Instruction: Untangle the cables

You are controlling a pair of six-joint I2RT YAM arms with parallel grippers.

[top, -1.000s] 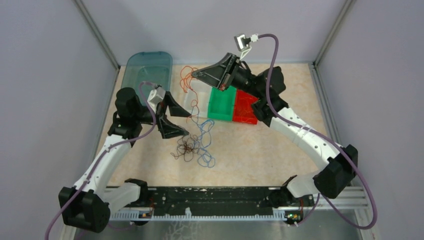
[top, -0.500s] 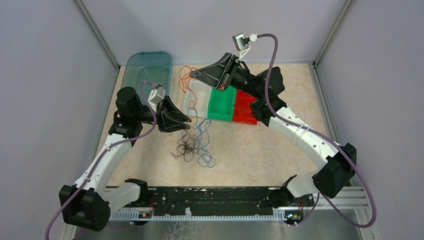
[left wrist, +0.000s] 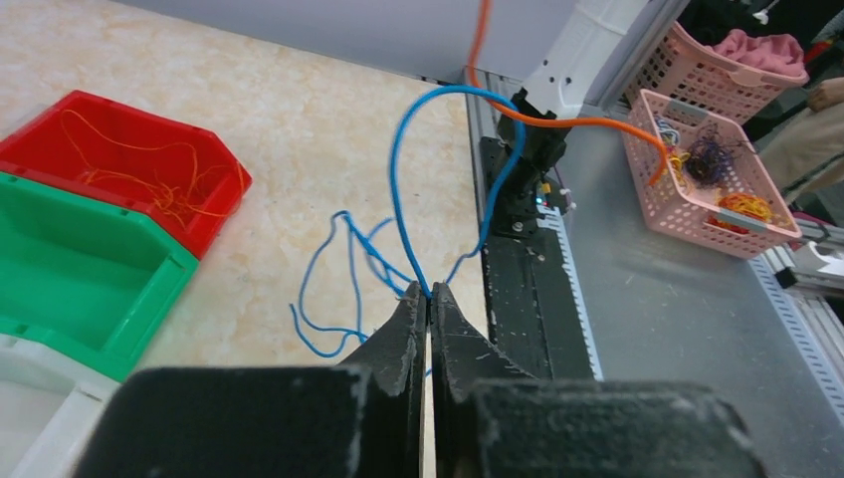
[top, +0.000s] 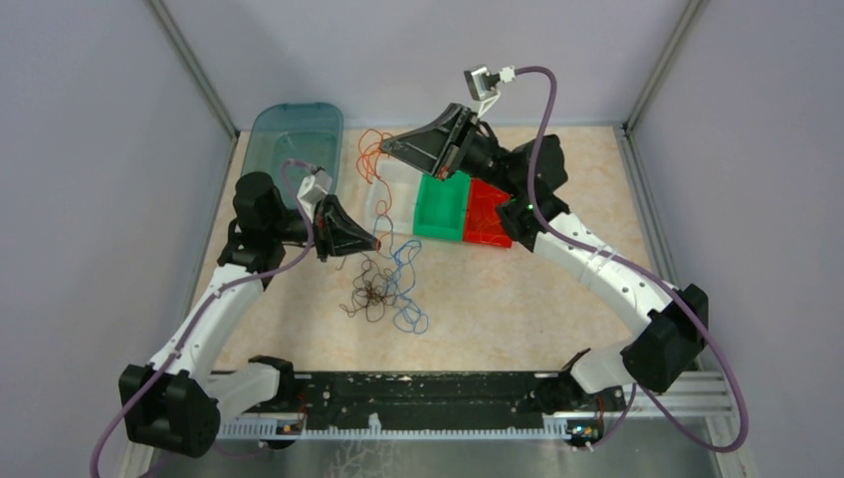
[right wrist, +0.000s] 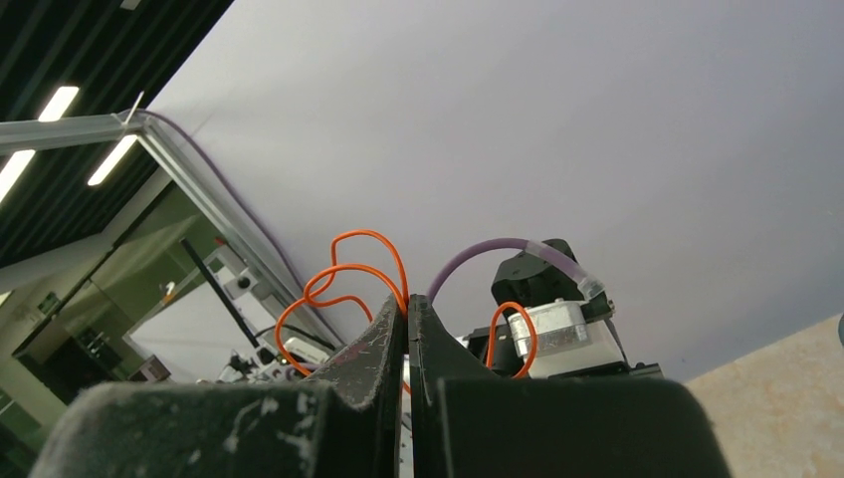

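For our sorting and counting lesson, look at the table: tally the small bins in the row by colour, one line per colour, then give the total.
Red bin: 1
Green bin: 1
White bin: 1
Total: 3

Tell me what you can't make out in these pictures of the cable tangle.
- Top view: which strand crosses which in the tangle; the wires are too thin.
- Left wrist view: dark strands hidden behind the left gripper, shut on the blue cable.
- Right wrist view: tangle out of frame; orange cable drops behind the right gripper.
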